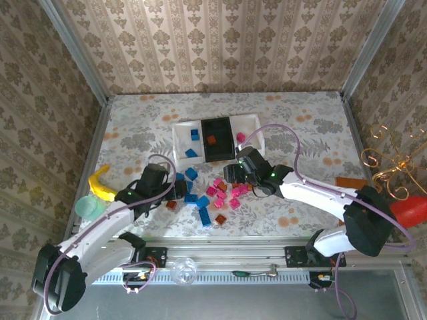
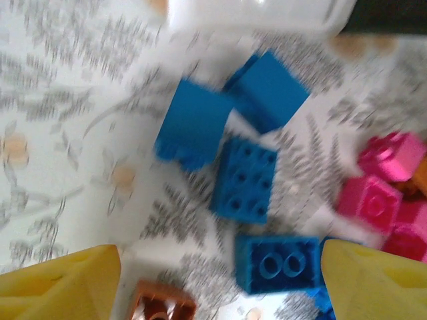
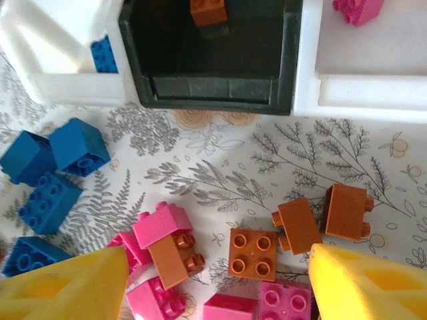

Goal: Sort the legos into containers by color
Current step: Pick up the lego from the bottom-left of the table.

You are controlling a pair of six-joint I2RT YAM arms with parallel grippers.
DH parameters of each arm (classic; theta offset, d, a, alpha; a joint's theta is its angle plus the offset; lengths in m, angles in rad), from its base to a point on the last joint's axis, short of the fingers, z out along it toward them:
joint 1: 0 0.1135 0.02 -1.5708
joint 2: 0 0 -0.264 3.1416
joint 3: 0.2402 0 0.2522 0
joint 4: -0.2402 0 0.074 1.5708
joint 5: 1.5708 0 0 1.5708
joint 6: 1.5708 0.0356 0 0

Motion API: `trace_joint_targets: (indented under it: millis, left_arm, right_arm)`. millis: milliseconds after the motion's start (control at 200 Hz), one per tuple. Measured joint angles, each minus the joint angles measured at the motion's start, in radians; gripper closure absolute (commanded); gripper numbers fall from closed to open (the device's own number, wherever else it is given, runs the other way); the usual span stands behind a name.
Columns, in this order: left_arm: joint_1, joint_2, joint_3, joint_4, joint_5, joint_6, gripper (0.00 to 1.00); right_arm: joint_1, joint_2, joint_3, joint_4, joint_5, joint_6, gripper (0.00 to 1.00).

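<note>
A robot test booth dressed up as a home: patterned wallpaper panels (image 1: 220,47) hang inside bare aluminium posts (image 1: 77,50), a floral cloth (image 1: 147,120) covers the table, and robot arms (image 1: 320,193) are mounted on a metal rail (image 1: 227,253) at 6 o'clock.

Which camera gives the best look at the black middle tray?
Top external: the whole black tray is in frame, unobstructed. Right wrist shows its near wall close up, with the far end cropped. Left wrist catches a dark sliver, likely its corner.
</note>
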Motion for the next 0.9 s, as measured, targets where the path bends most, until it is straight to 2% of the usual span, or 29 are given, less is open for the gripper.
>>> trace_joint_targets:
  millis: [295,505,760,900]
  left_arm:
    - [-0.040,0.110,-0.072,-0.005,-0.003,-0.037,0.24]
    - [-0.044,0.176,-0.051,-0.009,-0.056,-0.042,0.44]
    - [-0.066,0.185,-0.047,-0.026,-0.111,-0.044,0.61]
    - [-0.078,0.174,-0.044,-0.032,-0.116,-0.043,0.66]
  right_arm:
    - [0.000,0.026,0.001,0.000,0.000,0.000,0.27]
    - [0.000,0.026,0.001,0.000,0.000,0.000,0.27]
    - [0.000,0.026,0.002,0.000,0.000,0.000,0.27]
    - [0.000,0.026,0.004,0.000,0.000,0.000,0.27]
